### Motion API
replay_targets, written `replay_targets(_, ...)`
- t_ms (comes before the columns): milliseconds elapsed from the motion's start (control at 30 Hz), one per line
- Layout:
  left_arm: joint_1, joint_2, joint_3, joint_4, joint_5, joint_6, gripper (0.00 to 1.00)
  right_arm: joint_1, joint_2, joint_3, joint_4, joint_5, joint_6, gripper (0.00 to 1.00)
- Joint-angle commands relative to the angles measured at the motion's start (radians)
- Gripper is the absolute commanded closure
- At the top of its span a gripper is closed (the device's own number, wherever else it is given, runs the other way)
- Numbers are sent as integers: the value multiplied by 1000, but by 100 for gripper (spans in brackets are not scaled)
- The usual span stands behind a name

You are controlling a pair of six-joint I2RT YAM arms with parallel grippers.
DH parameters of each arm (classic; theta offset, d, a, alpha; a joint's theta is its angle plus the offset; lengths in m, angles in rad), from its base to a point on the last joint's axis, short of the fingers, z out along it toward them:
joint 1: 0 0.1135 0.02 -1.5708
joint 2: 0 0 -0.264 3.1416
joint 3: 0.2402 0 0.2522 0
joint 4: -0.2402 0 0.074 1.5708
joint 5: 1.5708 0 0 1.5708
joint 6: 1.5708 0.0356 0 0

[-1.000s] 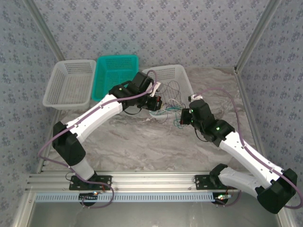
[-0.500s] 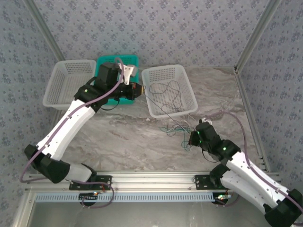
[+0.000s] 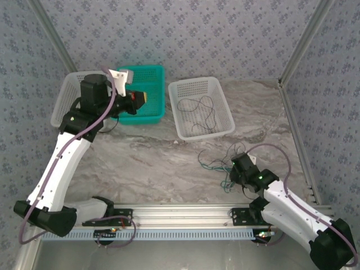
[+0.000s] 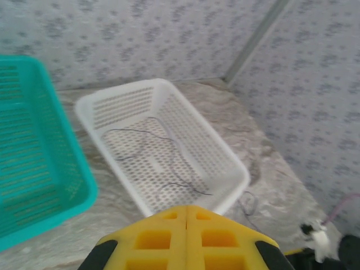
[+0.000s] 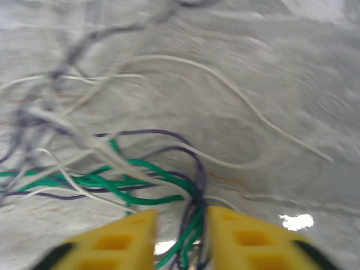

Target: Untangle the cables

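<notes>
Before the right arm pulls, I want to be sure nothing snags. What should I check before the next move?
1. Right gripper jaws apart, green and purple cables running between them: ok.
2. Left gripper shut, above the teal basket: ok. Wire pinched in it: cannot tell.
3. Tangle on the table separated: not ok, green, purple and pale strands cross.
4. Dark cable lying inside the white basket: ok.
5. No strand linking that basket to the tangle: cannot tell.
</notes>
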Motion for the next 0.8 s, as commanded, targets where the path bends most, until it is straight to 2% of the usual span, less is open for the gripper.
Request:
replay_targets(0, -27, 23, -74, 90, 121, -34, 100, -2, -8, 106, 0, 4, -82, 47)
replay_targets(100, -46, 38, -107, 102, 96, -38, 93, -4, -11, 191, -78, 28, -109, 47)
replay_targets(233, -65, 54, -115, 117, 90, -29, 92, -6, 9, 266, -48, -7, -143, 47)
replay_targets(300, -82, 64, -107, 118, 80, -12, 92, -28, 80, 320, -64, 11, -99, 48)
replay_targets(367, -100, 74, -98, 115, 64, 2, 91, -106, 173, 381, -128, 77, -22, 51)
replay_targets(433, -118, 83, -95, 109, 55, 16, 90, -222, 269, 406, -125, 62, 19, 51)
replay_targets(533, -141, 92, -99, 92, 42, 37, 88, -377, 387, 401, 54, -131, -40, 49)
replay_targets(567, -147, 94, -102, 88, 39, 40, 88, -391, 422, 401, 98, -171, -38, 48)
replay_targets(700, -162, 96, -119, 91, 35, 46, 84, -447, 561, 446, 115, -73, 10, 46)
replay_targets(767, -168, 94, -119, 92, 33, 46, 81, -489, 612, 444, 164, -76, -31, 45)
